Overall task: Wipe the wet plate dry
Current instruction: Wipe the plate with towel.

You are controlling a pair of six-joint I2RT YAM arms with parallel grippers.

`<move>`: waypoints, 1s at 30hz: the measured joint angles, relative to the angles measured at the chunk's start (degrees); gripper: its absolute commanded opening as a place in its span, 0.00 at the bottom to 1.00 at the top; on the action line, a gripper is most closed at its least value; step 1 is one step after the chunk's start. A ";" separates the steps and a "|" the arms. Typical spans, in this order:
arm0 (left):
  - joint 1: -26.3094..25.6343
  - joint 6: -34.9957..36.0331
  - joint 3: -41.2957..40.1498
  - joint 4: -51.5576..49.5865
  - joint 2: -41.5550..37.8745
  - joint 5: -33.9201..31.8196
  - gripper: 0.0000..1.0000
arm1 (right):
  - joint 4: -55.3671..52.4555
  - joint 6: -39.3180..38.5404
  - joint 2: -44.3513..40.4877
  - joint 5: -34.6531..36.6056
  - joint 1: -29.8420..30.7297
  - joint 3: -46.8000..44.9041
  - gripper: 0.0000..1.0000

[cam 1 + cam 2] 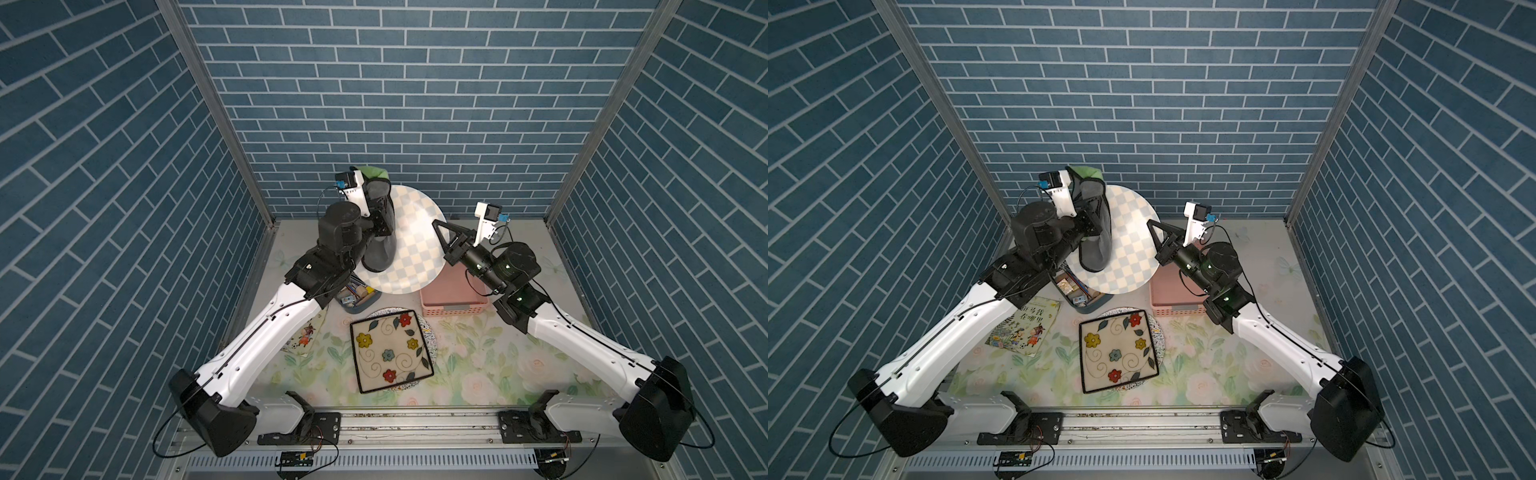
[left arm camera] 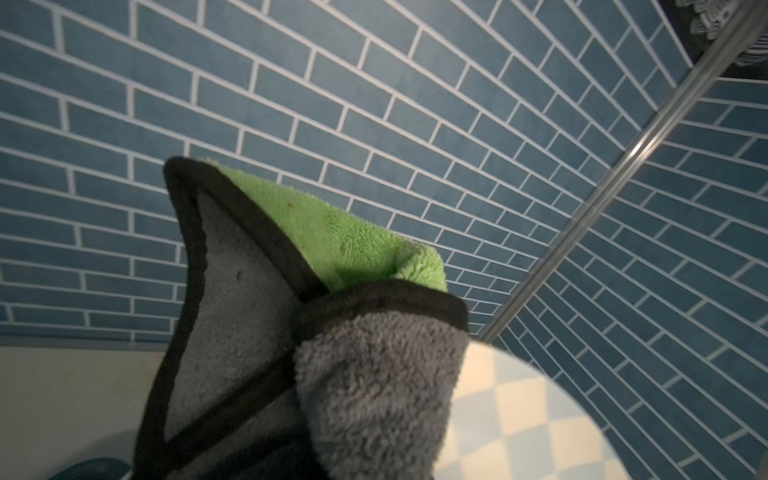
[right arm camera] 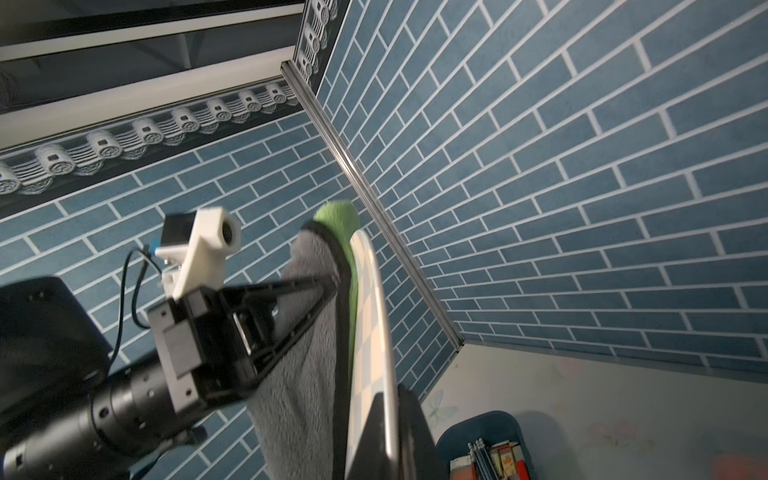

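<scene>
Blue brick-pattern walls (image 1: 415, 104) enclose the cell on three sides; the table (image 1: 498, 361) carries a pale floral covering.

Task item: round checkered plate (image 1: 415, 245), pale blue and cream squares. It is off the table, raised toward the back wall and standing nearly on edge. It shows in both top views.

Right gripper (image 1: 438, 228): jaws clamped together on the plate's rim at the side nearest the right arm. In the right wrist view the thin rim (image 3: 388, 374) runs between the two dark fingers.

Left gripper (image 3: 326, 291): fingers pinched onto the cloth (image 1: 376, 249). The cloth is grey with a black border on one face and bright green on the other. It hangs down from the grip across the plate's checkered face. In the right wrist view the green face is turned to the plate and lies against it. In the left wrist view a folded corner of the cloth (image 2: 374, 374) fills the foreground, with the plate's edge just beside it.

On the table, below the raised plate:
- square plate (image 1: 390, 353) with flower motifs, lying flat on top of a round plate (image 1: 427, 330) with a patterned rim
- pink basket (image 1: 453, 299), under the right arm's wrist
- blue tub (image 1: 357, 297) holding pencils and small items, partly hidden by the left arm
- picture book (image 1: 1027, 328), flat, beside the left arm
</scene>
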 measured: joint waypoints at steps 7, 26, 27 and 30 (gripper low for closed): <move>-6.80 6.14 1.20 -0.31 6.62 12.59 0.00 | -0.09 6.64 -0.04 -2.86 -9.11 0.13 0.00; -11.08 4.17 10.54 -10.56 11.17 11.63 0.00 | 7.80 11.56 2.51 -4.33 -10.71 0.33 0.00; -9.66 3.13 10.16 -10.56 10.51 11.91 0.00 | 7.52 11.56 2.51 -4.48 -10.71 0.33 0.00; -3.82 0.61 9.27 -10.69 7.67 10.73 0.00 | 6.54 10.91 2.51 -4.85 -9.40 0.33 0.00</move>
